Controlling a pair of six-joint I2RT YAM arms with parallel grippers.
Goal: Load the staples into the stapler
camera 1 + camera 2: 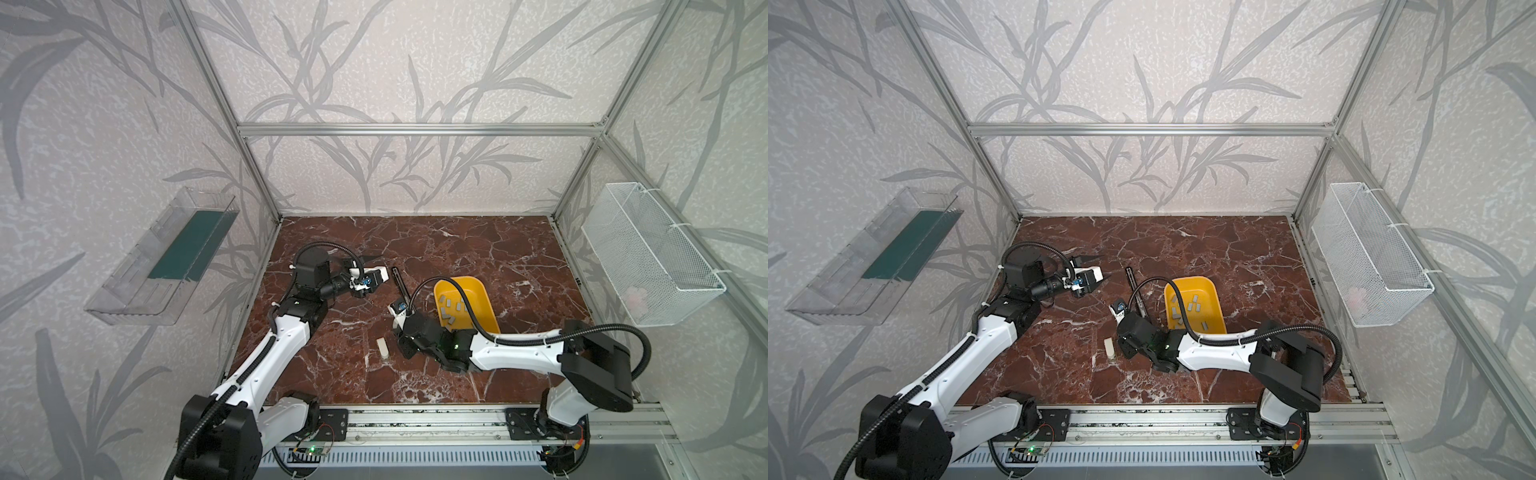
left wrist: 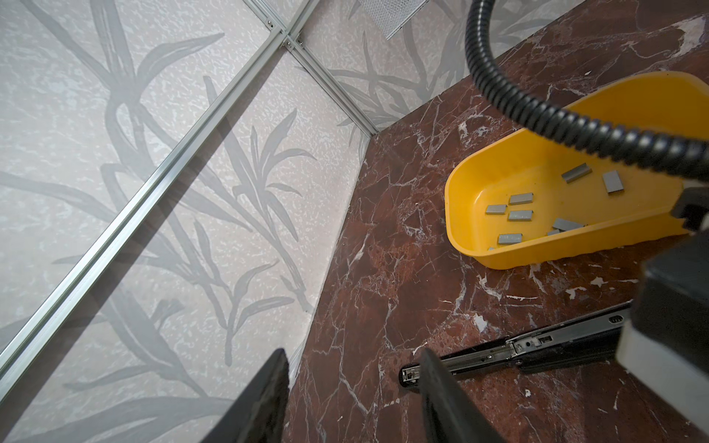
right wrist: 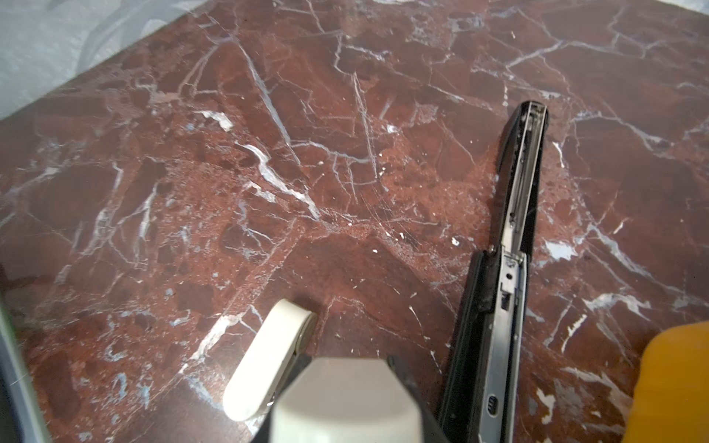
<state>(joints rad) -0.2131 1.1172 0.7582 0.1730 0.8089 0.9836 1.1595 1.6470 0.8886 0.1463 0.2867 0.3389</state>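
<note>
Pale walls (image 1: 395, 62) printed with grey leaves stand behind an aluminium frame (image 1: 415, 129). The bench (image 1: 478, 249) is red-brown marble with white veins. A clear shelf (image 1: 133, 282) with a green floor hangs on the wall past its left edge, a white wire basket (image 1: 648, 253) past its right.

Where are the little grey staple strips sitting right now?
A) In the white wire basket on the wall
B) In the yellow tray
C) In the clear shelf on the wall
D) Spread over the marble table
B: the grey staples lie loose on the floor of the yellow tray, as both top views also show.
</note>
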